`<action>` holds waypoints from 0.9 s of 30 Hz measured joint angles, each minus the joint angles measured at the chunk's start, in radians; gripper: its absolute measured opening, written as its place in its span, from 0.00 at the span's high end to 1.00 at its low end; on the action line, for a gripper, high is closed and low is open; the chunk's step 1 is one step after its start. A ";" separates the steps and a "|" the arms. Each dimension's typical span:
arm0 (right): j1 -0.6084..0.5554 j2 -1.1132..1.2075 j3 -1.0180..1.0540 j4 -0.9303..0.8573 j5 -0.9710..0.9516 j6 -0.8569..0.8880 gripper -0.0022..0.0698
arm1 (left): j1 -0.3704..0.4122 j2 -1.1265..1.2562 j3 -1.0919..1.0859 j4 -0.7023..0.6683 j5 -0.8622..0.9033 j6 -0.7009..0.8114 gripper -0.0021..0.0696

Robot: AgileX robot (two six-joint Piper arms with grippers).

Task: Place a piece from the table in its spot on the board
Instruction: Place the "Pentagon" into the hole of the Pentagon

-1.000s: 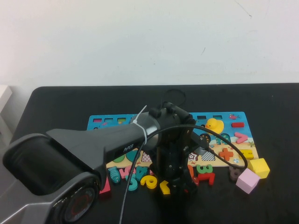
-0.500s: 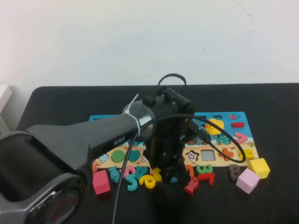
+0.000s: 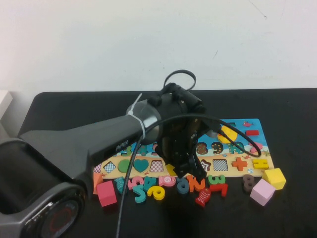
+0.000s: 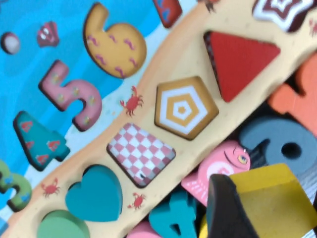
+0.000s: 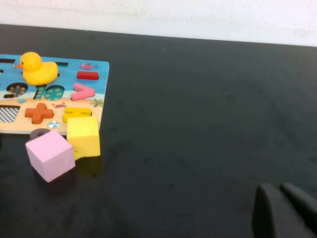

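we are holding the piece (image 4: 270, 198), the small yellow pentagon, in the left pincer (image 3: 184, 171), whose fingers are clamped on it; in the left wrist view one dark finger (image 4: 225, 208) is pressing against its flat yellow side. the pincer is hanging over the near edge of the board (image 3: 247, 126), above the row of shape recesses and the loose number pieces lying on the table (image 3: 297, 208) just in front of it.

in the left wrist view we are looking down at a pentagon recess (image 4: 185, 107) with a yellow and white striped floor, lying bare between a red triangle (image 4: 237, 59) and a pink checked square recess (image 4: 141, 153). we are judging that this is where the piece belongs. the piece is not yet over it; it is sitting off to one side, above the loose numbers, and clear of the board.

so the pick-up is done and the carry is nearly done. lining the five sides up with the recess, lowering and letting go are what is left.

the right pincer (image 5: 285, 210) is resting high over bare table, well apart from the board; its fingers are lying together and holding nothing. a yellow cube (image 5: 83, 136) and a pink cube (image 5: 49, 154) are sitting by the board's near right corner.
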 joint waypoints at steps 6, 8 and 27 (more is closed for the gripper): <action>0.000 0.000 0.000 0.000 0.000 0.000 0.94 | 0.066 0.000 -0.008 -0.086 -0.038 -0.020 0.53; 0.000 0.000 0.000 0.000 0.000 0.000 0.94 | 0.097 0.000 -0.008 -0.126 -0.054 -0.020 0.53; 0.000 0.000 0.000 0.000 0.000 0.000 0.94 | 0.104 0.125 -0.108 -0.185 -0.109 0.042 0.53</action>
